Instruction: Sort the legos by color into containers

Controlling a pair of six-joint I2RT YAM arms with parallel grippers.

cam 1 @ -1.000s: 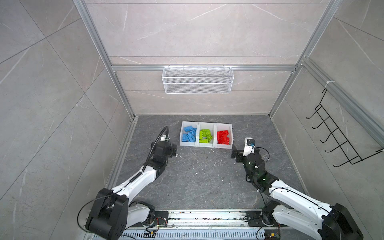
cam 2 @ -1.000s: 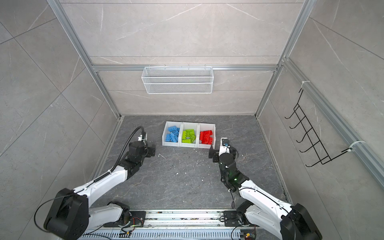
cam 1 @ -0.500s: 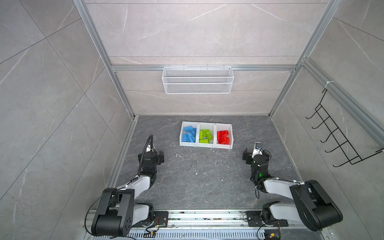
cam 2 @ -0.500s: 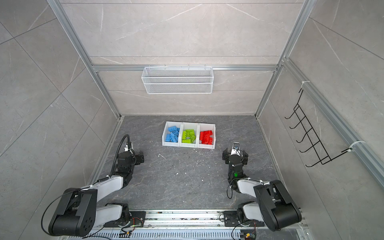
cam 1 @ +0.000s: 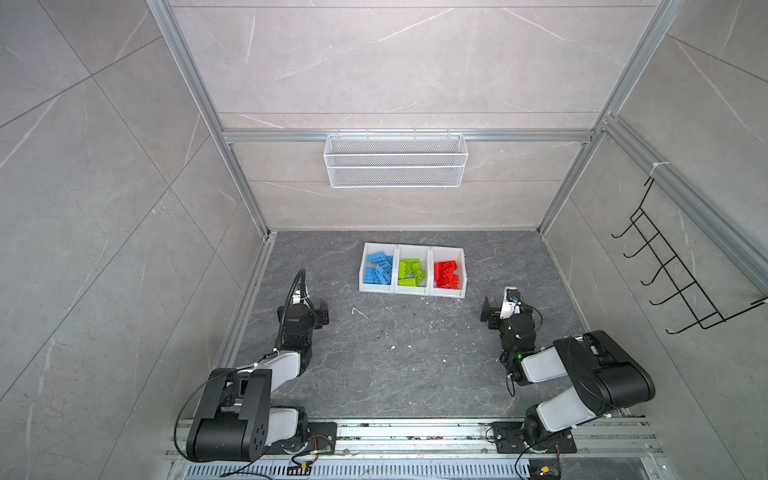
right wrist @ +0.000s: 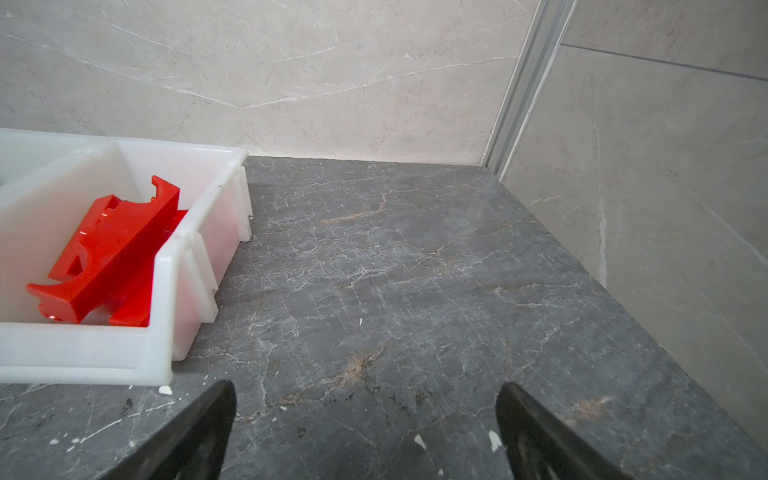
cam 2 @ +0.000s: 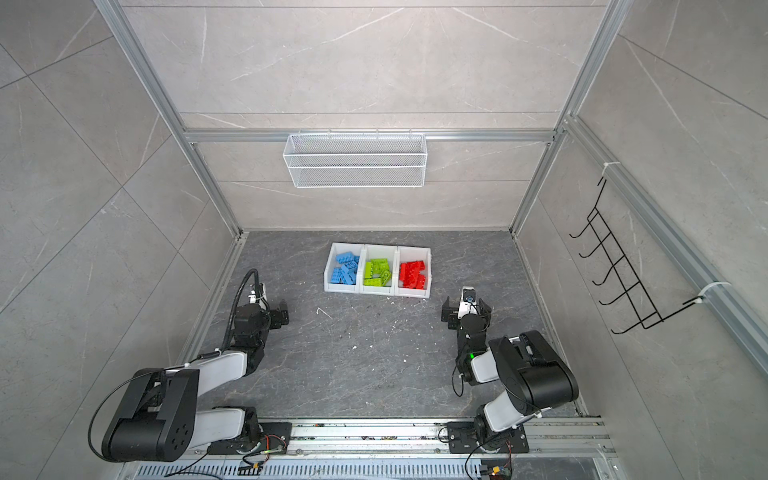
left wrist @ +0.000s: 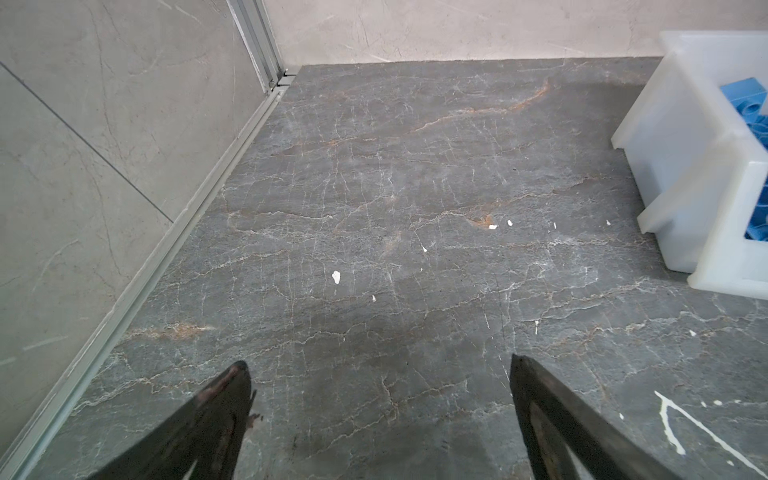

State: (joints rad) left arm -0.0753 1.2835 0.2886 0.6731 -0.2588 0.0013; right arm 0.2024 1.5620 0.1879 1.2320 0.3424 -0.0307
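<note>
Grey veined stone tabletop (cam 1: 395, 365) lay open between the two arms, which had drawn back since a second earlier. Then both stretched long toward the bins; now each was folded at the elbow close to its base, much as half a second before. The left gripper (left wrist: 378, 360) hung low over bare stone with its jaws spread wide and nothing between them. The right gripper (right wrist: 365, 383) stood just as wide and empty, near the front right corner of the containers (cam 1: 412, 291). The bricks had not shifted. The containers, three white open-top bins joined in a row, sat at mid-table toward the back wall, apart from both grippers. The left bin held the blue legos (cam 1: 379, 269), the middle one the lime-green legos (cam 1: 410, 272) and the right one the red legos (cam 1: 447, 275). Each colour was alone in its bin, piled loosely at odd angles. In the right wrist view a red arch piece (right wrist: 108, 249) lay tilted across the other red bricks, its curved cut-outs showing. In the left wrist view blue studs showed over the end bin's wall. White flecks (cam 1: 360, 312) dotted the stone before the bins.
</note>
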